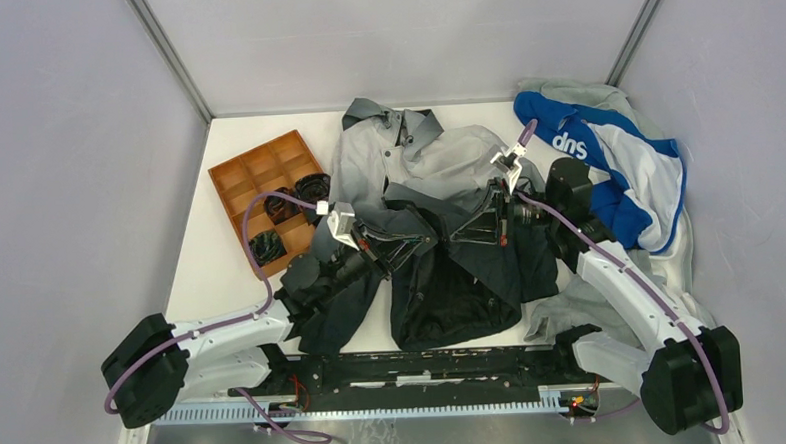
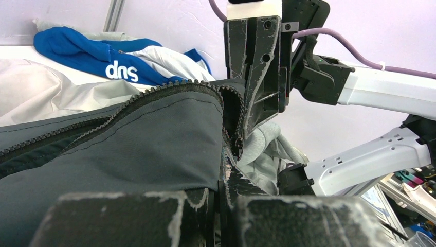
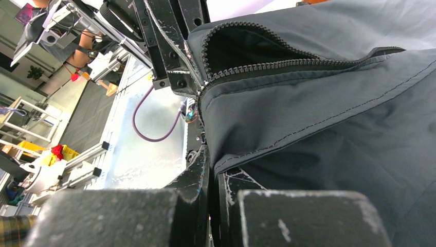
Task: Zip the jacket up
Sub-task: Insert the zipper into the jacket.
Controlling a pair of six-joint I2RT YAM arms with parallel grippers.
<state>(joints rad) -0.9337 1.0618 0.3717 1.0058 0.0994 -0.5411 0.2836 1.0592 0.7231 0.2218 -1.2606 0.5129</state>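
okay, the jacket (image 1: 437,180) is spread out in the middle of the table (image 1: 211,280), grey collar up by the far wall, dark hem down toward the arm bases. both arms are reaching in over the dark front and meeting nearly tip to tip. the left gripper (image 1: 428,238) comes in from the left, and its wrist view shows the fingers pressed together on a fold of charcoal cloth, right at the edge. the right gripper (image 1: 462,236) comes from the other side, same story, pinched tight on the dark fabric just below the zipper (image 3: 288,64). the cloth is lifted into a ridge between them. the zipper teeth run in two separate rows here, with an open gap up near the left gripper. off to the right lies the blue-and-white garment (image 1: 607,163), bunched by the wall. on the left, an orange tray (image 1: 266,162) sits just beside the jacket's sleeve, with some dark bits in its compartments.
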